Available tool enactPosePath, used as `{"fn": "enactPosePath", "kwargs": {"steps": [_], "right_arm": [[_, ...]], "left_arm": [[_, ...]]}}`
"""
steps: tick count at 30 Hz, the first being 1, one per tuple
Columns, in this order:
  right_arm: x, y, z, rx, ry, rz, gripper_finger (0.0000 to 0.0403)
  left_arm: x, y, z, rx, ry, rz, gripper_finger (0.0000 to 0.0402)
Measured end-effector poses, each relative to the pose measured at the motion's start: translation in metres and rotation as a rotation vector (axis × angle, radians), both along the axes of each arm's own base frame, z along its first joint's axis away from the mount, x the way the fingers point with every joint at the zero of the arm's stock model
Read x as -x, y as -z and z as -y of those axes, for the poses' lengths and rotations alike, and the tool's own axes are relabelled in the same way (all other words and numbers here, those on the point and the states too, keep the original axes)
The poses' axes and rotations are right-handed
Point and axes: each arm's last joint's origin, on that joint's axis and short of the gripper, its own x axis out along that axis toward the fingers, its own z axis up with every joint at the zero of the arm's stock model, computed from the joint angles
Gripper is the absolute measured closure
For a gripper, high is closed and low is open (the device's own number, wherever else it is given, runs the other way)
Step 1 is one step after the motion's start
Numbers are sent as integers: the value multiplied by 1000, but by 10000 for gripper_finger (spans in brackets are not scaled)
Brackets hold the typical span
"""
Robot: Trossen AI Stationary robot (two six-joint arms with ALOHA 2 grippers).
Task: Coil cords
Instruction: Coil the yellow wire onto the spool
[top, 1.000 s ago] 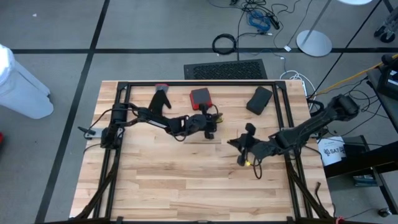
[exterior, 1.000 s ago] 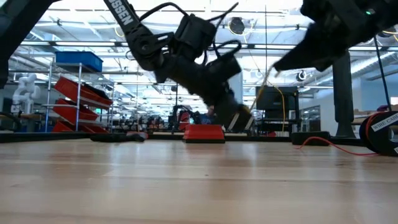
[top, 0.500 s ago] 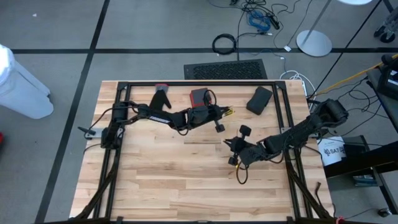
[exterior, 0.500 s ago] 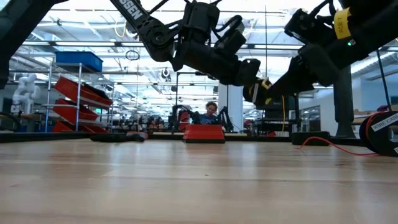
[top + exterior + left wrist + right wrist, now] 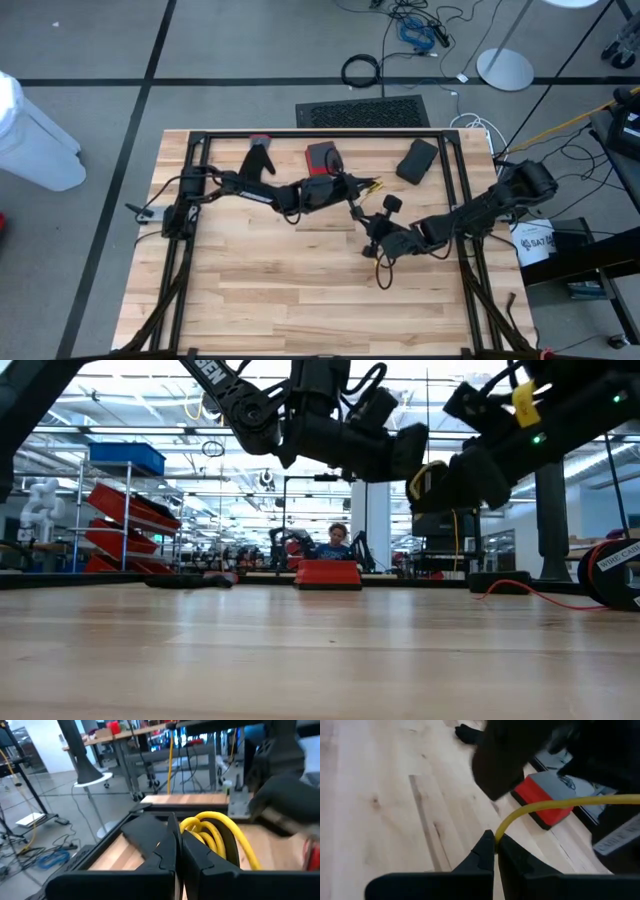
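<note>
Coiling looks to be well under way but not finished, as I judge it. Left claw (image 5: pixel 176 851), up off the worktop (image 5: pixel 250 290) a little toward 12 o'clock of centre, is clamped shut on several loops of the yellow cord (image 5: pixel 220 832) gathered into a small bundle. Right claw (image 5: pixel 494 851), just toward 4 o'clock of it, is pinched tight on a single strand of the same cord, which arcs away from its tips toward the other arm. The strand between the claws hasn't been taken up, so I'd say the last stretch remains to be wound in. I can pick out a coiled black cord on the floor beyond the 12 o'clock edge and a red-tipped black glove on the worktop toward 11 o'clock.

Yellow cord is thin, round and smooth with a slight sheen, bending in easy curves without kinking. Worktop is pale wooden planks with visible grain and seams, framed by a black metal rail. Near the 12 o'clock edge lie a red-and-grey block (image 5: pixel 321 156), flat and boxy, a dark rectangular pad (image 5: pixel 416 160) toward 1 o'clock, and a limp black glove (image 5: pixel 259 160) toward 11 o'clock.
</note>
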Motion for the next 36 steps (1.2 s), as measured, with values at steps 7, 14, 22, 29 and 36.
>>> {"fn": "enactPosePath", "kwargs": {"steps": [7,14,22,29,36], "right_arm": [[-4,12,0,56,56,-9,403],[8,26,6,122,175,-11,403],[19,35,9,153,203,-38,403],[26,34,12,159,226,-66,403],[27,20,12,155,213,-28,403]], "left_arm": [[1,-4,-2,89,7,46,394],[9,-30,-14,210,91,126,394],[19,-39,-24,277,185,13,394],[28,-23,-32,297,332,-227,394],[32,-12,-28,175,343,-378,394]]}}
